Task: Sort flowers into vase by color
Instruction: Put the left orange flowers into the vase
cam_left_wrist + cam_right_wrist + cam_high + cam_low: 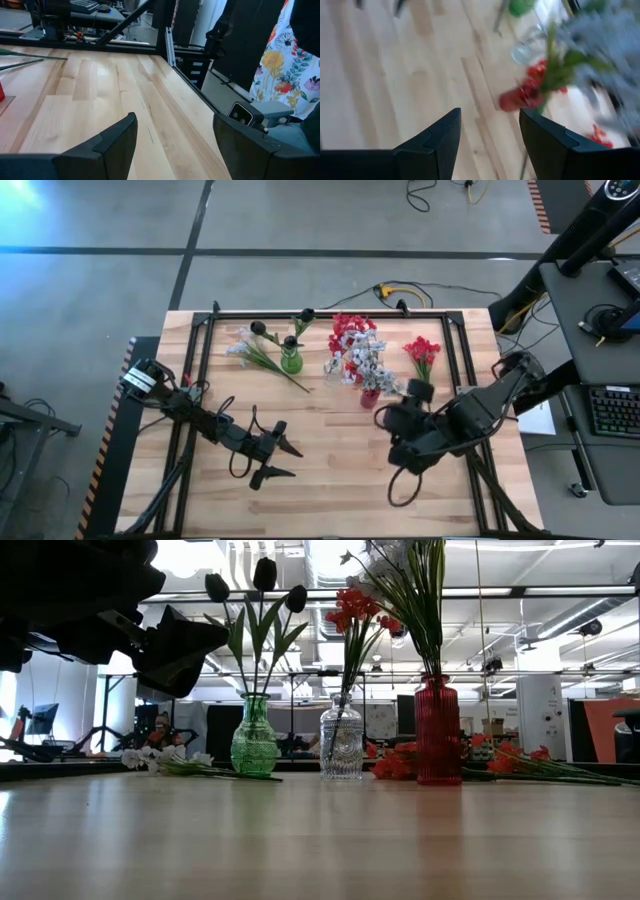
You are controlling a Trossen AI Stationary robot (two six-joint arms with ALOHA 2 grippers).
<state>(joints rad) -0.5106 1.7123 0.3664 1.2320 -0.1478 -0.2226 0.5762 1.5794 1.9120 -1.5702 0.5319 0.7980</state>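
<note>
- the right claw [400, 418] hovers over the right half of the surface [330, 480], its fingers spread with nothing between them; the right wrist view shows only bare wood in the gap.
- just beyond that claw, toward the back of the surface, stands the red vase [370, 397], holding a spray of pale blue-white flowers [372, 368]. in the low view the red vase [438, 732] stands upright at the right end of the row of vases.
- the loose red flowers [422, 352] lie flat on the surface behind and slightly right of the right claw, blossoms toward the back edge, stems running toward the front. they are near this claw and well apart from the other.
- the left claw [283, 459] hangs over the front middle of the surface, fingers spread and empty, pointing toward the right side.
- the loose white flowers [240, 348] lie at the back left, near the green vase [291, 361]; their stems run on a slant from the blossoms at back left down toward the front right, passing just beside that vase.
- the green vase carries the dark buds [264, 574], and the clear vase [342, 743] between the other two carries red blossoms [352, 608].
- judgement: the red bunch suits the right arm, which is nearer; the claw would have to close across the stems, at right angles to their front-to-back line. the white bunch lies on the left arm's side, back and to the left of its claw.
</note>
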